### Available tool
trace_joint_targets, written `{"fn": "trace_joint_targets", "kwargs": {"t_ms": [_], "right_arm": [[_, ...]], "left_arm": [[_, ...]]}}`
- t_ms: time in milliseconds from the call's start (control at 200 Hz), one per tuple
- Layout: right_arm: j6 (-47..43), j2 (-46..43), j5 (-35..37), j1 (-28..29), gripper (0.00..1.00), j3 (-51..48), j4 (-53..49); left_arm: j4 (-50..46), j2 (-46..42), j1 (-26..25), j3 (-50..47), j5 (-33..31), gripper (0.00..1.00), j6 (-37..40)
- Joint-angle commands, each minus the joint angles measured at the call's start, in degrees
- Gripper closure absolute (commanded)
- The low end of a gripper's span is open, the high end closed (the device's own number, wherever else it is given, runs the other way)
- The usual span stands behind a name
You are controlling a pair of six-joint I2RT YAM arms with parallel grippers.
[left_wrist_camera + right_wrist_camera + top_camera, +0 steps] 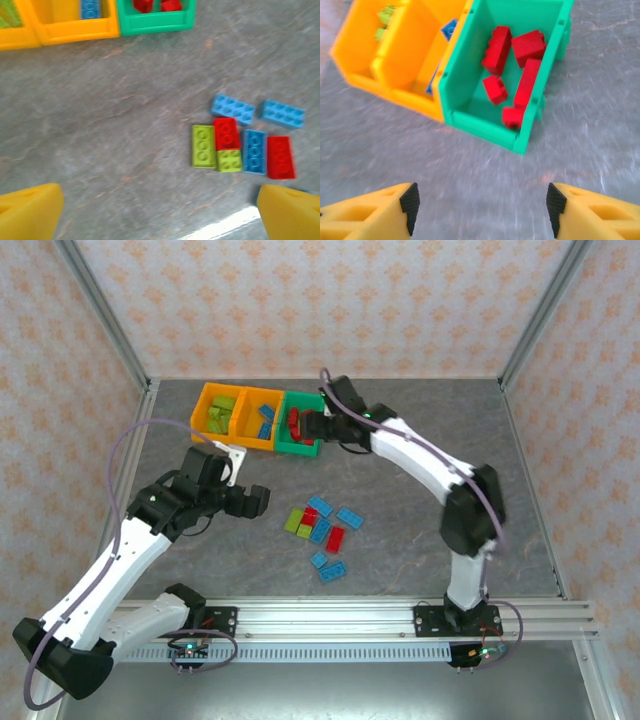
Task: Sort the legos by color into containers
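Overhead, 2 arms reach across a grey table (420,560) toward 3 bins in a row at the far side.

The left gripper (160,215) is spread wide. Its 2 yellow fingers (30,212) sit at the bottom corners of its wrist view, with nothing between them and nothing touching them. It hangs over bare table, to the left of the loose legos (320,531).

The right gripper (480,212) is also spread wide and empty, with black pads on the inner tips of its yellow fingers. From the top it is at the right edge of the green bin (485,125). In its wrist view that bin lies just ahead of the fingertips.

The green bin, at the right end of the row, holds 5 red bricks (527,82) lying jumbled. Touching its left side, the middle bin (415,65) is orange and holds blue bricks (449,29), partly hidden by its wall. The end bin (350,55), also orange, holds lime bricks (385,20).

The loose legos lie flat in a tight cluster near the table's middle, well apart from the bins. The left wrist view shows 7 of them: 3 blue, 2 red and 2 lime. From the top, 2 more blue ones lie just nearer the arm bases.
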Motion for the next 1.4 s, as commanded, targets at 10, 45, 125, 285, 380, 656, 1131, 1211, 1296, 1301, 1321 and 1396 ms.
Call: {"fn": "trace_joint_targets", "kwargs": {"t_ms": [10, 45, 125, 285, 380, 656, 1131, 1211, 1296, 1301, 1321, 1396], "right_arm": [[-0.71, -15.11, -6.59, 0.71, 0.26, -13.75, 5.22], [-0.22, -19.15, -7.42, 0.76, 0.24, -18.25, 6.04], [1.57, -27.04, -8.27, 0.77, 0.21, -26.26, 7.47], [4.88, -37.31, -2.36, 0.76, 0.15, -35.88, 6.97], [6.61, -39.96, 2.83, 0.76, 0.13, -38.54, 5.83], [6.65, -42.26, 5.75, 0.67, 0.12, -39.67, 4.13], [6.69, -43.4, 7.24, 0.67, 0.11, -39.84, 2.57], [7.04, -43.14, 6.97, 0.67, 0.11, -39.91, 3.18], [7.08, -42.7, 6.23, 0.67, 0.11, -39.72, 3.54], [7.08, -42.65, 6.24, 0.71, 0.1, -39.69, 3.56], [7.09, -42.56, 6.09, 0.67, 0.1, -39.67, 3.51], [6.69, -42.18, 5.3, 0.67, 0.1, -39.49, 3.38]], "left_arm": [[9.19, 0.49, -3.14, -4.73, 6.34, 0.0, -10.95], [10.83, 1.27, -4.12, -6.01, 6.12, 0.0, -12.39], [13.36, 4.29, -6.23, -8.0, 5.1, 0.0, -14.4], [18.05, 12.93, -10.88, -8.37, 3.4, 0.0, -15.57], [21.64, 19.35, -14.25, -6.0, 2.15, 0.0, -13.7], [16.27, 42.1, -15.83, 8.26, -0.87, 0.0, 0.68], [9.72, 57.38, -14.34, 18.1, -1.76, 0.12, 5.94], [10.11, 57.93, -14.24, 17.59, -3.53, 0.17, 5.79], [10.79, 58.48, -14.14, 17.26, -5.01, 0.27, 5.59], [10.86, 58.44, -14.11, 17.27, -5.08, 0.28, 5.54], [11.18, 58.41, -14.04, 17.24, -5.44, 0.3, 5.49], [12.57, 57.43, -13.92, 16.56, -6.4, 0.32, 5.04]]}}
